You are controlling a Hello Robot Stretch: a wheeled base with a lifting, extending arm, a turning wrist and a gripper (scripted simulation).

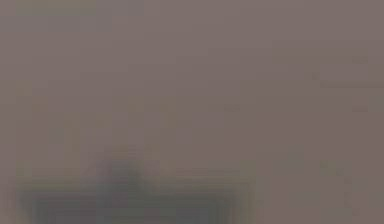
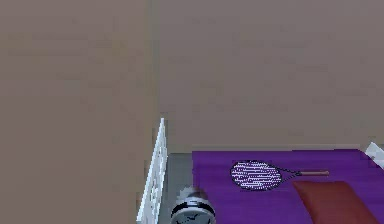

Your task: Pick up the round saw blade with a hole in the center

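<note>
Hunting for the blade, with the pick-up not yet begun.
Forward view gives us a plain grey-brown wall [image 1: 190,90] close ahead. Out on the arm side, a round dark object with a silvery-white rim [image 2: 190,209] sits at the bottom edge, just beside a white slatted rail [image 2: 155,170]. It's not the blade we're after, but what it is I can't call, and I can't make out whether it has a centre hole. As for what carries what, a purple bedcover [image 2: 215,165] bears a white-strung racket with a red grip [image 2: 258,176] and, near it, a flat rust-red cushion [image 2: 335,203]. The claw's state I cannot tell. By my reckoning, confirming the target, reaching and lifting are all left to do.
</note>
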